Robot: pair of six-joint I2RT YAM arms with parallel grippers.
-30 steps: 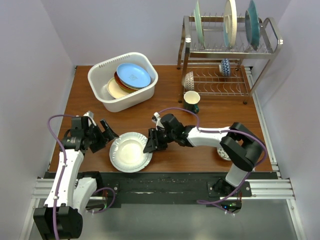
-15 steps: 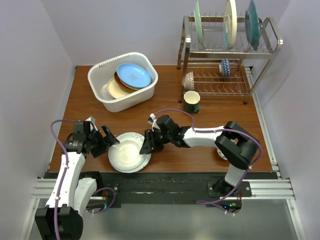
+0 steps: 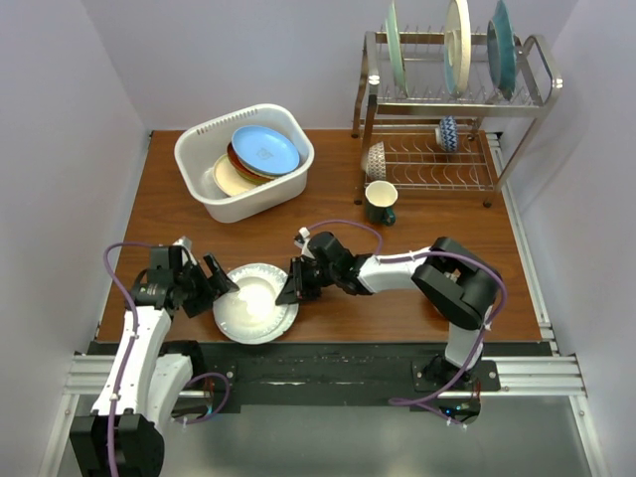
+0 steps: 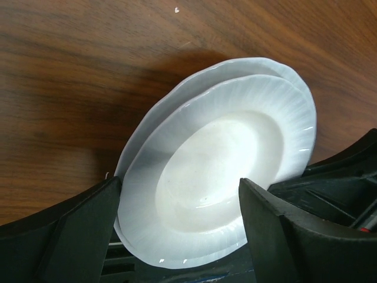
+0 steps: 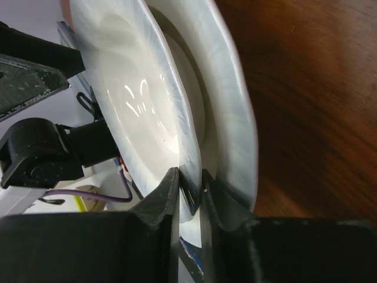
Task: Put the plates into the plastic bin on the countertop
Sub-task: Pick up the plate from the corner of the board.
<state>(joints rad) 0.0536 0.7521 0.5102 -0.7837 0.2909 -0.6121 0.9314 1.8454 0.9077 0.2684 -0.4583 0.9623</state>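
Two white plates [image 3: 256,304] lie stacked near the front edge of the countertop [image 3: 169,219]. My right gripper [image 3: 289,288] is at their right rim, shut on the rim of the upper plate [image 5: 129,94], with the lower plate [image 5: 230,88] beneath it. My left gripper [image 3: 222,284] stands open at the stack's left rim, and the upper plate [image 4: 224,159] shows between its fingers [image 4: 88,227]. The white plastic bin [image 3: 253,204] sits at the back left and holds a light blue plate [image 3: 265,149] on top of other plates.
A steel wire dish rack [image 3: 437,99] at the back right holds three upright plates [image 3: 457,40] and two small bowls [image 3: 376,159]. A dark green mug [image 3: 380,202] stands in front of it. Another dish [image 3: 444,304] shows partly under my right arm.
My right gripper has closed onto the upper plate's rim. The left arm has come a little nearer the stack, and the plates have shifted slightly left and towards the front.
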